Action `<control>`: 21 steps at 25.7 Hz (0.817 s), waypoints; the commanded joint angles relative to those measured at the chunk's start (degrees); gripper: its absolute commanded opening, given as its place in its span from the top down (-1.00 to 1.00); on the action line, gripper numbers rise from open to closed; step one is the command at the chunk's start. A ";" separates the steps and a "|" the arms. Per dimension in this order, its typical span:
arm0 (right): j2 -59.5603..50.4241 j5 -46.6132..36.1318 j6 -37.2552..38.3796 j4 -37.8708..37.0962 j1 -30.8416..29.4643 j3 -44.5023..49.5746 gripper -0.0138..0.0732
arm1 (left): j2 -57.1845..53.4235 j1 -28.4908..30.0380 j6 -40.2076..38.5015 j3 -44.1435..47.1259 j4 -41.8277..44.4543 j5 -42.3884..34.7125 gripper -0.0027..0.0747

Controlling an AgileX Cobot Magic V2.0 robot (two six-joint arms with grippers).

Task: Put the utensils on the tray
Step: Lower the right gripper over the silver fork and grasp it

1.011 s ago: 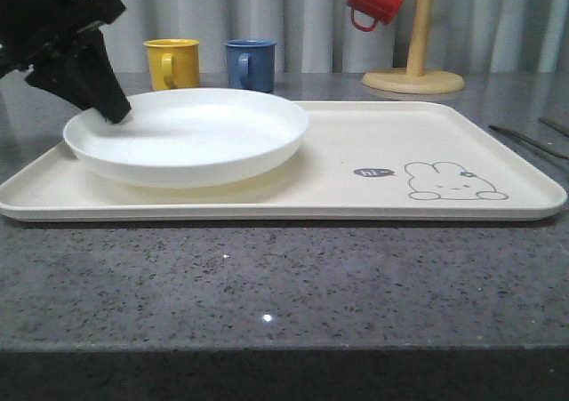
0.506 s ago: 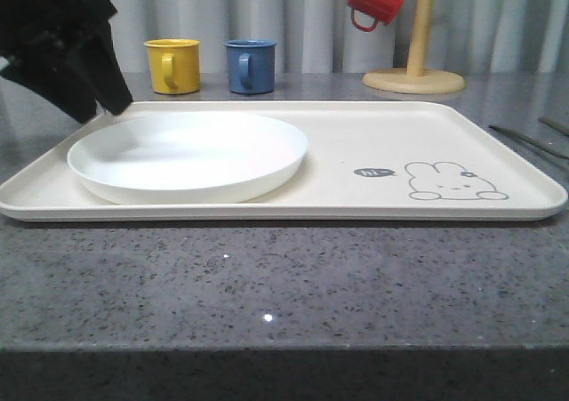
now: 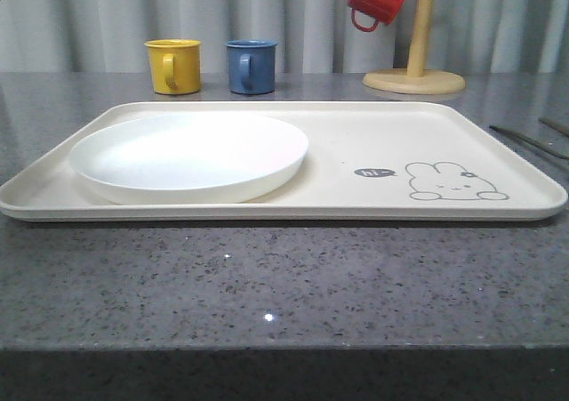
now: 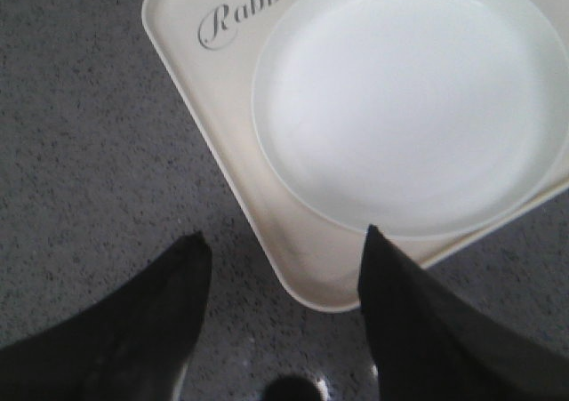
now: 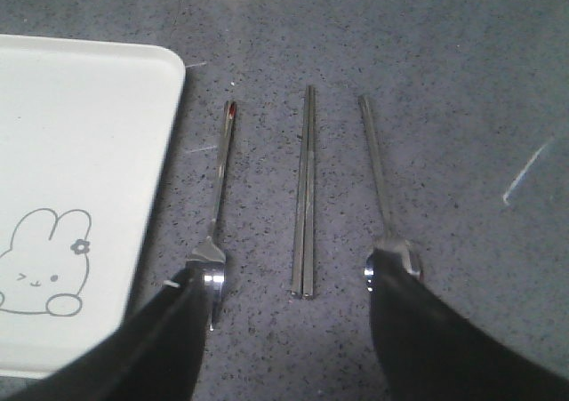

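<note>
Both jaws gape empty; fork (image 5: 216,207), chopsticks (image 5: 307,192), spoon (image 5: 382,183) lie beside the tray (image 5: 169,90) edge.

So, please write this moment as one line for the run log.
plate: on tray | fork, chopsticks, spoon: on table | left gripper: open | right gripper: open

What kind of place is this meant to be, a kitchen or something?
Probably a mock kitchen or dining counter: a speckled grey stone-like countertop, a cream tray holding a white plate, cutlery laid beside it, mugs and a wooden mug tree.
</note>
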 commanded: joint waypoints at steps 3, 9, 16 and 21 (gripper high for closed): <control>0.14 -3.65 -0.34 -0.73 0.06 -1.63 -0.34 | -9.01 -1.47 -2.90 5.86 -1.37 -3.35 -0.02; 6.16 7.66 -0.39 0.93 0.12 -8.87 -0.34 | -12.93 -1.47 -2.90 8.36 -1.37 -3.11 -0.02; 21.09 17.92 -2.08 0.81 3.34 -19.23 -0.33 | -12.42 -1.47 -2.90 8.36 -1.37 -3.11 -0.02; 32.86 21.47 -2.22 -0.91 4.09 -26.53 -0.33 | -12.13 -1.47 -2.90 8.36 -1.27 -3.11 -0.02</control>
